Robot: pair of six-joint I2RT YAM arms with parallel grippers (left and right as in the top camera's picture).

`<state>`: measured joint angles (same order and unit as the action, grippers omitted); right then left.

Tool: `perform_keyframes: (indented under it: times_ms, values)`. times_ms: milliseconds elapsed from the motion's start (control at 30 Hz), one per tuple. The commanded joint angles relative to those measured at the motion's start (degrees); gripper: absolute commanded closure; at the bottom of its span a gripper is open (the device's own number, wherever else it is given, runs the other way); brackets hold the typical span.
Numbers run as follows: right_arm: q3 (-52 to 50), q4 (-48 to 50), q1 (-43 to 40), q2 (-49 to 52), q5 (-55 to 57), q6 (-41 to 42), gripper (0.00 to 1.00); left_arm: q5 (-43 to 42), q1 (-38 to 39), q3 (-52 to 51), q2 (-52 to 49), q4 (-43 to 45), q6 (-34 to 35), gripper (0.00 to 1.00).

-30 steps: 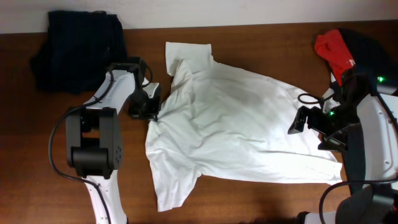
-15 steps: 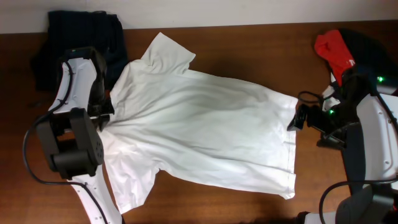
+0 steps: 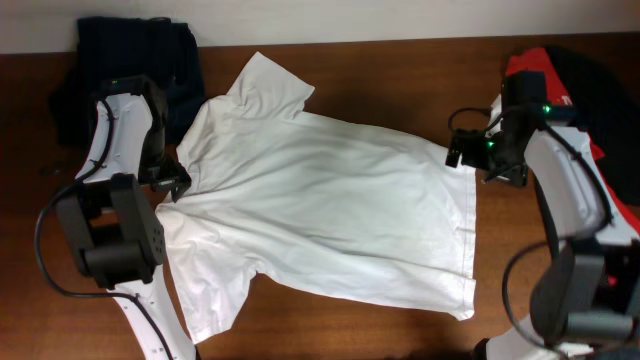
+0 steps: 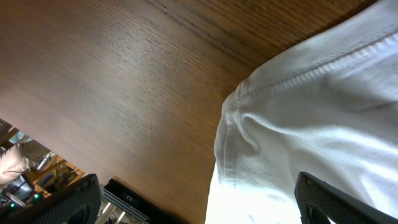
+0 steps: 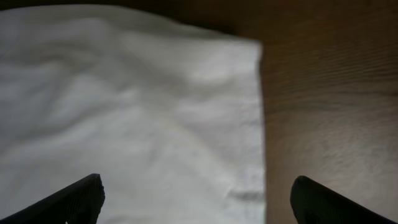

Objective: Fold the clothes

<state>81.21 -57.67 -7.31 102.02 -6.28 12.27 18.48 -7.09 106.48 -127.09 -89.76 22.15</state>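
Note:
A white short-sleeved shirt [image 3: 320, 215] lies spread flat across the wooden table [image 3: 350, 335], collar end toward the left. My left gripper [image 3: 172, 180] stands open at the shirt's left edge. In the left wrist view a stitched edge of the shirt [image 4: 298, 118] lies between its spread fingers [image 4: 71, 202], with nothing gripped. My right gripper [image 3: 462, 152] is open over the shirt's upper right corner. Its wrist view shows that corner of the shirt [image 5: 155, 106] lying flat between the wide-apart fingertips [image 5: 333, 202].
A dark navy garment [image 3: 115, 70] is bunched at the back left, right behind my left arm. A red garment [image 3: 535, 82] and a dark one [image 3: 600, 85] sit piled at the back right, beside my right arm.
My left gripper dragged the shirt to the left, spreading it flat, then opened and let it go. My right arm moved up from the shirt's right side to its upper right corner.

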Motion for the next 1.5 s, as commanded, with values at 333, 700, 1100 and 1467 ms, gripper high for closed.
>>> perform_keyframes:
  times_ms: [333,700,1100,1467]
  values:
    - [0.09,15.61,-5.09,12.5,-9.27,-5.81,0.1,-2.86,-0.2,0.72,-0.42,1.01,0.76,0.01]
    - [0.11,19.12,-5.05,17.31,-9.81,-2.29,0.42,-2.84,-0.22,0.72,-0.42,0.79,0.74,0.01]
    - [17.2,7.37,-5.14,17.31,9.03,-2.38,0.96,-2.84,-0.22,0.72,-0.42,0.98,0.76,0.01]
    - [23.21,0.0,-6.36,17.4,25.42,-0.81,0.91,-7.96,-0.17,0.72,-0.39,0.55,0.61,0.01]
